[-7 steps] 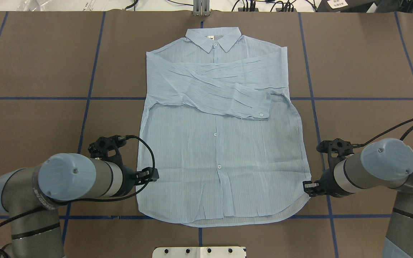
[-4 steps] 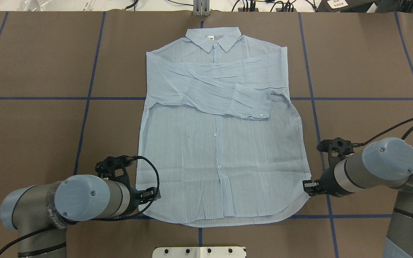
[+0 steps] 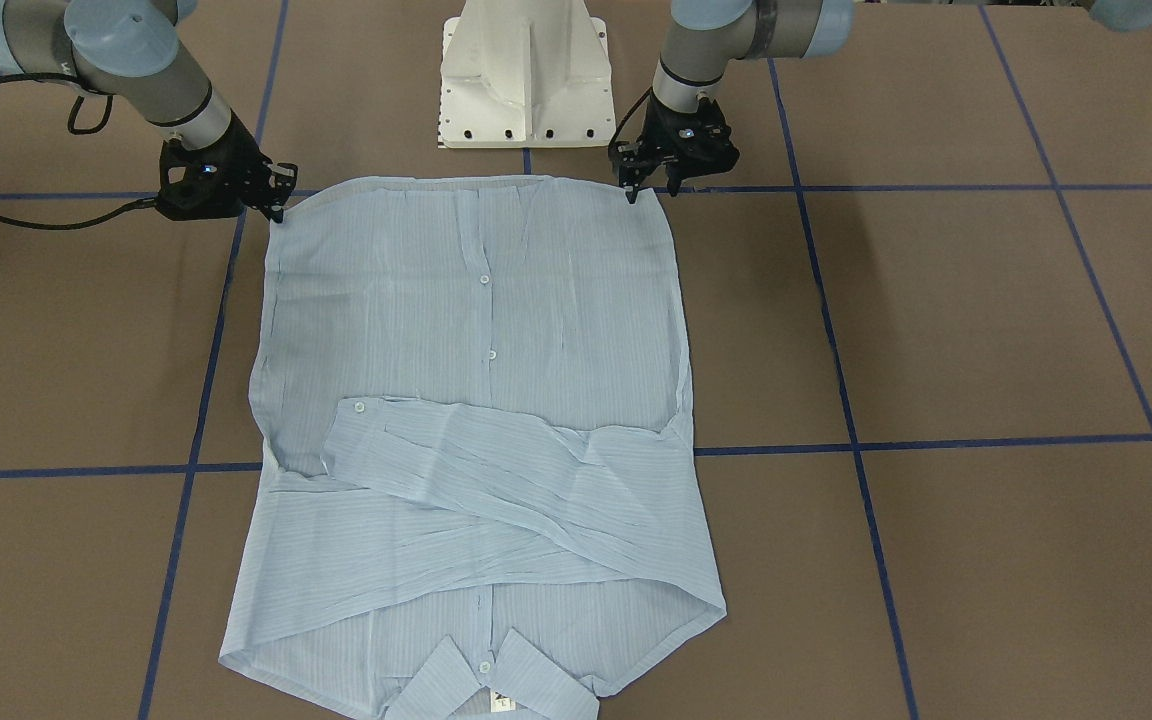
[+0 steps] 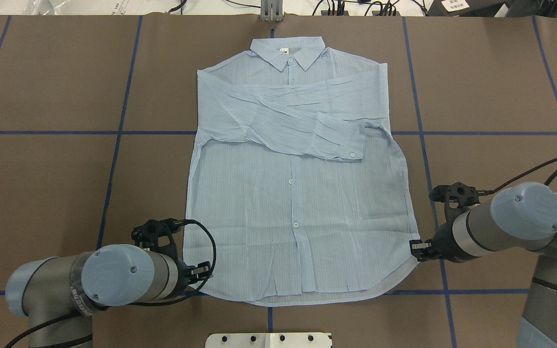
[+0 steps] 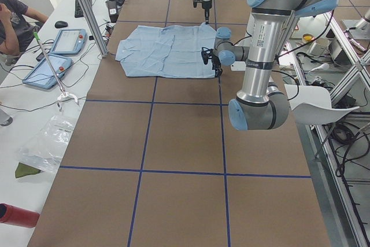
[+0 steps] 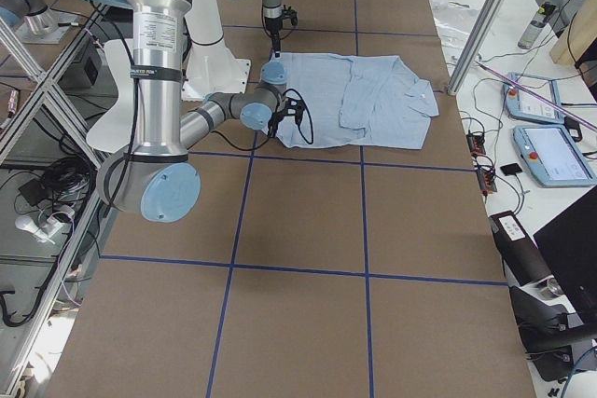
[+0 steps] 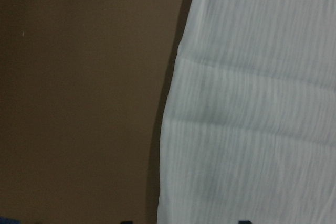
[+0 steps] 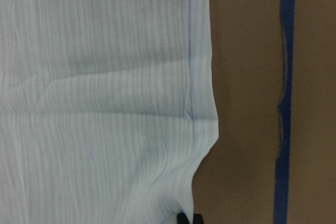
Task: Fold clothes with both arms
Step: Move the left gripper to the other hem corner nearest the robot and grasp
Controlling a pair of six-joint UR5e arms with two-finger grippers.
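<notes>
The pale blue striped shirt [image 4: 293,203] lies flat on the brown table, buttons up, collar [image 4: 288,52] at the far side, both sleeves folded across the chest. My left gripper [image 4: 203,270] stands open at the hem's left corner; the left wrist view shows the shirt's edge [image 7: 168,129] running between its two spread tips. At the right side seam just above the hem, my right gripper [image 4: 415,249] is shut on the shirt's edge [image 8: 202,129], its tips together at the cloth. In the front-facing view the left gripper [image 3: 648,190] and the right gripper [image 3: 281,205] sit at the hem's two corners.
The white pedestal base [image 3: 523,75] stands just behind the hem. Blue tape lines [image 4: 114,159] grid the brown table. A side bench with tablets [image 5: 66,41] and a seated person [image 5: 17,15] lies beyond the collar end.
My left arm has slid along the shirt's left edge toward the robot, down to the hem corner. The right gripper has barely moved. The shirt lies as before.
</notes>
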